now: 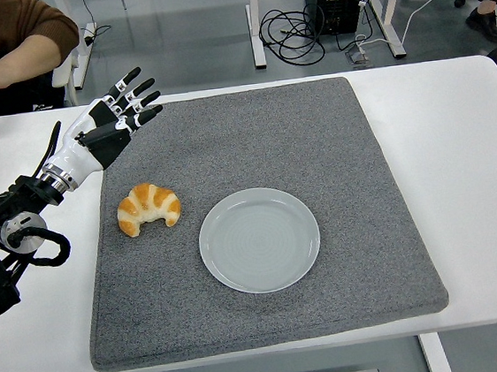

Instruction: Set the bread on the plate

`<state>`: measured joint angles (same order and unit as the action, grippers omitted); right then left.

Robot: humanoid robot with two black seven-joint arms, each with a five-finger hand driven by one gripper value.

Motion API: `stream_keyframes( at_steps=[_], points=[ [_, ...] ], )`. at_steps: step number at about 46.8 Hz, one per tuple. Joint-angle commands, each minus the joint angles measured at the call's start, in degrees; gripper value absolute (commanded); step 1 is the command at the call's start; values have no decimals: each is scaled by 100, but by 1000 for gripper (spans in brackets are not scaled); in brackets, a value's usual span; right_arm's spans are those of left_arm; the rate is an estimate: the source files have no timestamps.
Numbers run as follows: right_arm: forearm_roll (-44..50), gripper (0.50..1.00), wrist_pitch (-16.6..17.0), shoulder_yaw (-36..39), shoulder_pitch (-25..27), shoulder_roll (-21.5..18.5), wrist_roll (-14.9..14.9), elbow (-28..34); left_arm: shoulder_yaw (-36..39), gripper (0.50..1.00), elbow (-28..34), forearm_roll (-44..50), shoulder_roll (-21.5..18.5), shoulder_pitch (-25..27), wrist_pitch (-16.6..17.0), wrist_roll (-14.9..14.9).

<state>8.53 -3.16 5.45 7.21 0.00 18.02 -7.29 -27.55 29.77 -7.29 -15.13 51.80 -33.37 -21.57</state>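
The bread [149, 209], a golden croissant, lies on the grey mat [252, 132] just left of the plate [259, 239], close to it but not touching, with its curved horns pointing toward the near edge of the worktop [456, 129]. The plate, pale and bare, sits near the middle of the mat, toward its near half. Your left hand [115, 120] hangs over the mat's far-left corner, fingers spread wide and straight, holding nothing, and it stands well apart from the croissant, beyond it and slightly to its left. Your right arm does not show. By the look of things you are at the reach stage: nothing has been grasped and the bread has not been lifted. The next move calls for you to bring the hand back toward the near side and down over the croissant, then close the fingers around its thick middle rather than a tapered tip, lightly, since it looks soft and could crush or slip. After that comes a short carry to the right and a release over the plate's centre. A person's arm [3, 52] rests at the far-left side, clear of the mat.
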Motion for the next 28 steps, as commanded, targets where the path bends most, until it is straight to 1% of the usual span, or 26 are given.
stream_keyframes(
  at_steps=[1, 28],
  points=[
    [0, 1000, 0, 0, 0, 0, 0, 0, 22, 969, 3, 0, 1, -3, 15, -14],
    [0, 1000, 0, 0, 0, 0, 0, 0, 22, 971, -6, 9, 1, -3, 94, -23]
  ],
)
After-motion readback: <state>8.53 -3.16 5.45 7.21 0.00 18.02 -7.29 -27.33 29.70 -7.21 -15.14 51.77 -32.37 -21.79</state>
